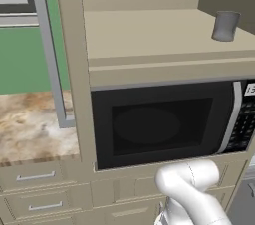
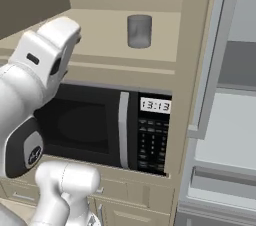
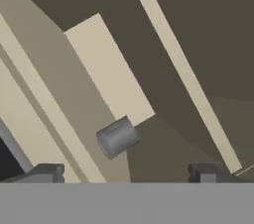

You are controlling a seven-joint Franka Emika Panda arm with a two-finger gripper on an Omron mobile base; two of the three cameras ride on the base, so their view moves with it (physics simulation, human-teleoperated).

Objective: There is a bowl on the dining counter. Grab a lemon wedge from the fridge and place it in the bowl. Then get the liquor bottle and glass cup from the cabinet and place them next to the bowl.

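So I'm parked in front of the open cabinet above the microwave point(image 1: 164, 124), and the glass cup point(image 2: 139, 31) is sitting upright on the cabinet shelf point(image 1: 149, 32), all by itself toward the right side. In my hand view it's right ahead, rolled sideways only because my wrist is rolled. My hand point(image 3: 128, 172) is spread about as wide as it goes and has nothing in it, with the cup ahead of the fingertips and not between them yet.

Progress-wise: I can't see the bowl, the dining surface or the lemon wedge from here, so I honestly can't say how those parts stand. I don't spot a liquor bottle on the visible part of the shelf either, so whether it's been moved or is tucked somewhere out of sight, no idea.

What's definitely left: reach in, grab the cup, carry it over and set it next to the bowl. I'd guess I'm late in the job, but that's a guess.
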